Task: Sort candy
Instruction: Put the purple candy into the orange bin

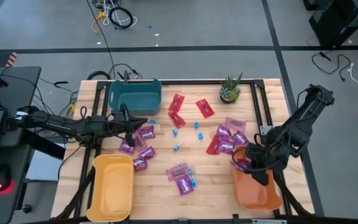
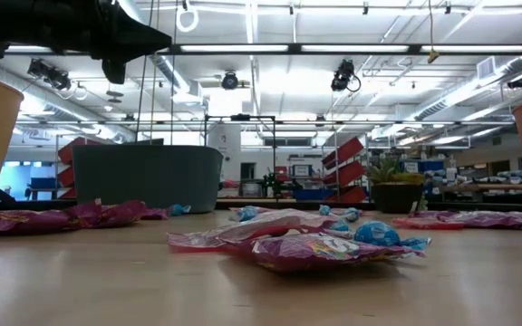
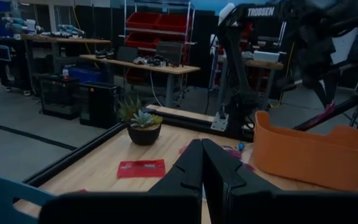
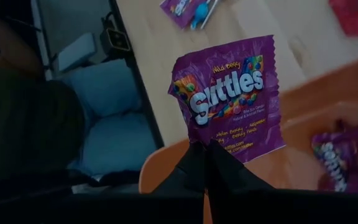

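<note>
Pinched tight between my right fingers (image 4: 205,163) is a purple packet (image 4: 232,99), its printed face hanging flat toward my wrist camera, directly over the orange bin (image 4: 303,140). More purple packets (image 4: 344,163) already lie on that bin's floor. From above, my right gripper (image 1: 248,163) sits at the bin's (image 1: 258,193) 12 o'clock rim, near the table's 4 o'clock corner.

Left fingers (image 3: 202,163) are pressed together on nothing. My left gripper (image 1: 131,127) hovers above the wood at the table's 9 o'clock side, between the teal bin (image 1: 135,94) at its 12 o'clock and the yellow bin (image 1: 112,186) at its 6 o'clock.

Candy is still spread over the table (image 1: 216,186). A cluster of purple packets (image 1: 143,144) lies just at 5 o'clock of my left gripper. Red packets (image 1: 178,111) lie at 3 o'clock of the teal bin, one more (image 1: 204,107) nearer the plant (image 1: 230,89). Blue lollipops (image 1: 197,132) are scattered at the middle. Another purple heap (image 1: 229,138), with a red packet (image 1: 213,147) at its edge, lies at 11 o'clock of the orange bin. Near 6 o'clock of the table's middle, a small purple pile (image 1: 180,175) has a blue lollipop (image 1: 192,182) lying against it.
</note>
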